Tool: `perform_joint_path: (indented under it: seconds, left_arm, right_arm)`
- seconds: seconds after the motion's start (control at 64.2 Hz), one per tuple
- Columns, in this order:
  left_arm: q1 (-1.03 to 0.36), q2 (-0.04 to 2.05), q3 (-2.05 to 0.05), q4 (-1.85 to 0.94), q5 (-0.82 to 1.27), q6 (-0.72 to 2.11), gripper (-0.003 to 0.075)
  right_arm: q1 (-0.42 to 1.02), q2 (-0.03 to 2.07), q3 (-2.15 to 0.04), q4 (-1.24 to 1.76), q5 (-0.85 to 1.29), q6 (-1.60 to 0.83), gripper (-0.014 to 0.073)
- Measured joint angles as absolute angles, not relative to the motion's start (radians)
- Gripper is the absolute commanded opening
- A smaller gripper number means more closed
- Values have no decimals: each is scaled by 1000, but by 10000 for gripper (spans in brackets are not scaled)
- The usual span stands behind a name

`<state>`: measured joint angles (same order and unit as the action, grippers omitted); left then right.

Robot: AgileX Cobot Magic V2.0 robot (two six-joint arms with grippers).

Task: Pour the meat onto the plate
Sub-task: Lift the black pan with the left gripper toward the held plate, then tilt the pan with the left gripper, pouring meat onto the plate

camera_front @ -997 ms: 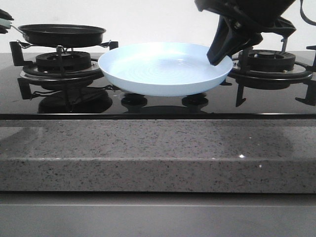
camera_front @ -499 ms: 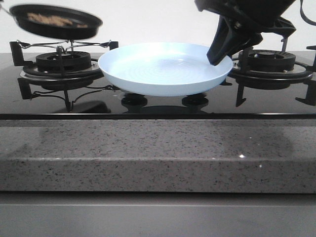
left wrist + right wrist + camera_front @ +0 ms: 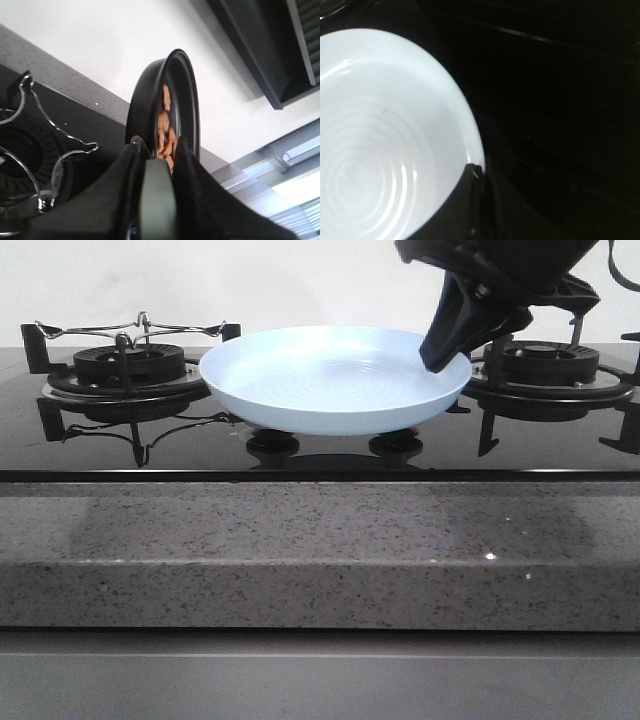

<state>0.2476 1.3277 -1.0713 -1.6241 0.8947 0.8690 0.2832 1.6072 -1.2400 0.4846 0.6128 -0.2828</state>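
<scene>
The pale blue plate (image 3: 335,378) sits in the middle of the black glass stove surface (image 3: 300,455), between the left burner (image 3: 130,365) and the right burner (image 3: 545,365), and it is bare inside; the right pincer (image 3: 447,352) is clamped tight on the plate's right rim, one finger over the lip and one under, and the right wrist view shows the plate (image 3: 385,135) with that dark pincer (image 3: 475,175) pinching its edge. Over on the left wrist view, the left pincer (image 3: 156,165) is closed around the pale green handle (image 3: 156,200) of the black frying pan (image 3: 150,110); the pan is tipped steeply on edge, high above the left burner's wire grate (image 3: 45,150); the meat (image 3: 165,130), small orange-brown pieces, lies inside the pan against its lower wall; the front view shows neither pan nor left pincer.
</scene>
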Motion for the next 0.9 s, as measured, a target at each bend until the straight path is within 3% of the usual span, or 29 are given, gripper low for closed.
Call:
perform_joint_path:
  seconds: [0.514, 0.904]
  left_arm:
    - [-116, 1265, -962, -1611, 672, 1161, 18]
    - [-248, 1264, -962, -1611, 614, 1516, 18]
  right_arm:
    - [283, 1607, -1240, 485, 613, -283, -67]
    - [283, 1607, -1240, 485, 613, -283, -67]
